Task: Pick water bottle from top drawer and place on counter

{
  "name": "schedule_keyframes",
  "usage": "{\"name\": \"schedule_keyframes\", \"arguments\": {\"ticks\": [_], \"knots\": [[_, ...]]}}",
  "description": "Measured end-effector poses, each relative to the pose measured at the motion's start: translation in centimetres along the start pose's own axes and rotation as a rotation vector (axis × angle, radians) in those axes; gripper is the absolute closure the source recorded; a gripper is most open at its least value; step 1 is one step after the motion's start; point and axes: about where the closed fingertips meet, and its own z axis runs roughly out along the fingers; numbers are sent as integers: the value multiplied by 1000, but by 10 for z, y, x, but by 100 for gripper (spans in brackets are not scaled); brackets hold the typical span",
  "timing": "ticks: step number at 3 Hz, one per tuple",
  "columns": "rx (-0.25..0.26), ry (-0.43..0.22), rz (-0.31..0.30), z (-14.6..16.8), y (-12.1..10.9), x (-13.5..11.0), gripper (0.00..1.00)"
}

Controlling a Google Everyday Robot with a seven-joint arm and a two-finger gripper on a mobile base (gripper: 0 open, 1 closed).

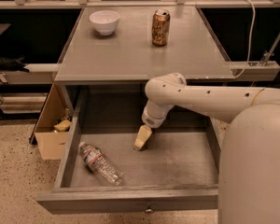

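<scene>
The water bottle lies on its side in the front left corner of the open top drawer, cap toward the back left. My gripper hangs inside the drawer near its middle, to the right of the bottle and apart from it, with nothing seen in it. The white arm reaches in from the right. The grey counter spreads above and behind the drawer.
A white bowl and a gold-brown can stand at the back of the counter. A cardboard box sits on the floor left of the drawer. The arm's white body fills the lower right.
</scene>
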Motion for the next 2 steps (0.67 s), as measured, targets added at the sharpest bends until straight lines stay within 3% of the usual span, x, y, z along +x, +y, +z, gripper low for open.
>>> {"name": "schedule_keyframes", "arguments": {"ticks": [1,2], "knots": [[0,0,0,0,0,0,0],[-12,-34,17,-19,14,-4,0]]}}
